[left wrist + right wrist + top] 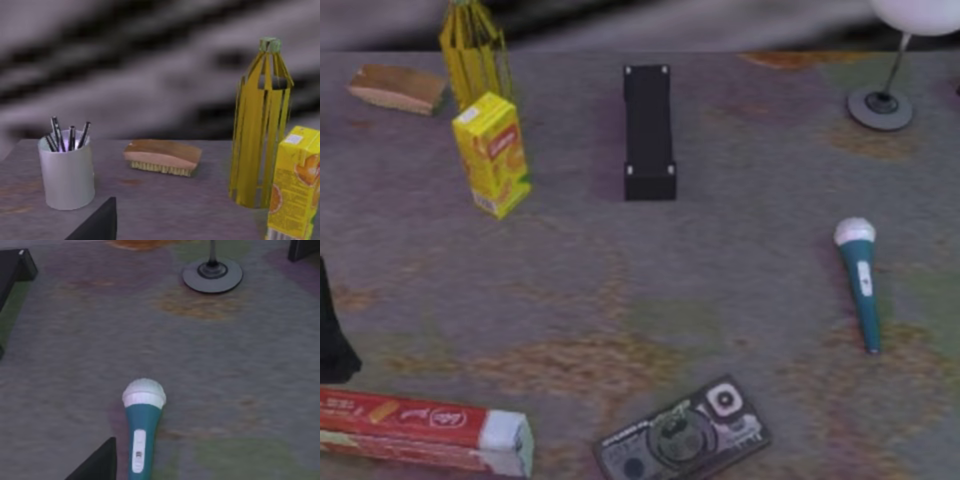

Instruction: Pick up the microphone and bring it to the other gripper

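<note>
One microphone [859, 280] lies flat on the table [740, 250] at the right of the top view, white head toward the top of the frame, teal handle tapering down. Nothing touches it; the lamp base [880, 106] sits well above it and the black box [649, 132] near top centre. The right wrist view looks straight down on it, a dark fingertip [97, 465] showing at its lower edge, so the right gripper seems to hover nearby; whether that gripper is spread I cannot tell. The left arm [332, 330] is parked at the left edge, its gripper equally unreadable. I judge this the approach step: next, descend and close around the handle.
</note>
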You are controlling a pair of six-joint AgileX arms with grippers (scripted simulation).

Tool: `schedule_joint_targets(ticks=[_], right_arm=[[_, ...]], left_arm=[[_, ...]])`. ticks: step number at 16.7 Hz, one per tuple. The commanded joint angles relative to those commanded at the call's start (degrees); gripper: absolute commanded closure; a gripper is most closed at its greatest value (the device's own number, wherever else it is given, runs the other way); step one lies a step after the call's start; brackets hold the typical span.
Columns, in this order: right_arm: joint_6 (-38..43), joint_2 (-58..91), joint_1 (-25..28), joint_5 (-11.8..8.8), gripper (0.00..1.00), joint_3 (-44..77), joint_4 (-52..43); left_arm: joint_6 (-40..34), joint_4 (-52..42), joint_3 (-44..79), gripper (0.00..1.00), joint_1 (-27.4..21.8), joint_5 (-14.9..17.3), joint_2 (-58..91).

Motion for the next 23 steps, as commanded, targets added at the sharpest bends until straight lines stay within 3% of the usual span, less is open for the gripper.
schedule_joint_targets(ticks=[6, 12, 16, 23], right_arm=[[6.56, 36.86, 6.19, 0.88, 0.00, 20.37, -16.64], [11.82, 61.74, 11.15, 1.24, 0.00, 37.30, -28.56], [13.52, 69.52, 12.77, 1.31, 0.00, 43.27, -31.90], [13.50, 70.47, 12.63, 1.29, 0.00, 43.16, -31.09]], left_arm=[[0.00, 0.00, 0.00, 0.00, 0.00, 0.00, 0.00], [0.00, 0.00, 0.00, 0.00, 0.00, 0.00, 0.00], [0.00, 0.00, 0.00, 0.00, 0.00, 0.00, 0.00], [0.00, 0.00, 0.00, 0.00, 0.00, 0.00, 0.00]])
